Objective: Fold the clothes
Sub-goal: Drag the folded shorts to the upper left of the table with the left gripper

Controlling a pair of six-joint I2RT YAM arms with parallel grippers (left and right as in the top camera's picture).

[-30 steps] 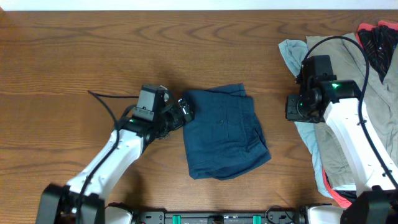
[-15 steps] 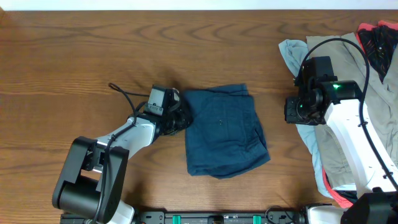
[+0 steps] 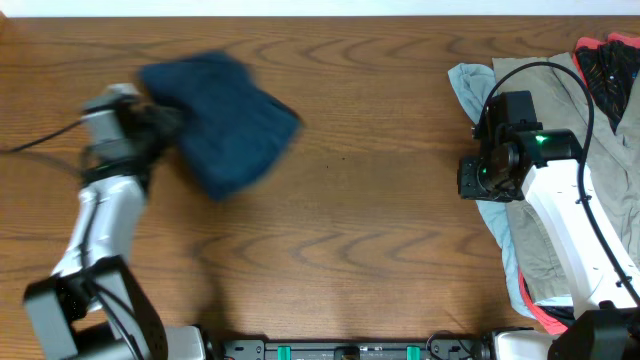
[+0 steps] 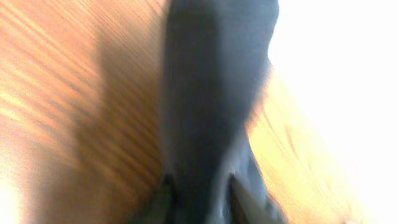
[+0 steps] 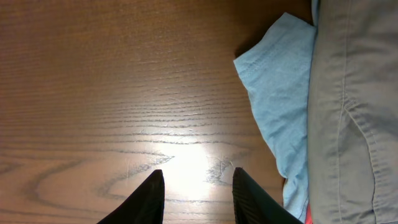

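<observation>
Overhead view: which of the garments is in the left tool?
The navy shorts, alone on the left side, with their cloth pinched in the left tool. The khaki garment and the light-blue garment lie piled at the right edge, ungripped.

Open tabletop runs right of the navy shorts as far as a heap of pale-blue garment and khaki garment; just left of the shorts, the left arm blocks passage

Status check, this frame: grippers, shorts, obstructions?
Left gripper shut on shorts, far left, blurred. Right gripper open above table. Garment pile far right, apart from shorts.
</observation>
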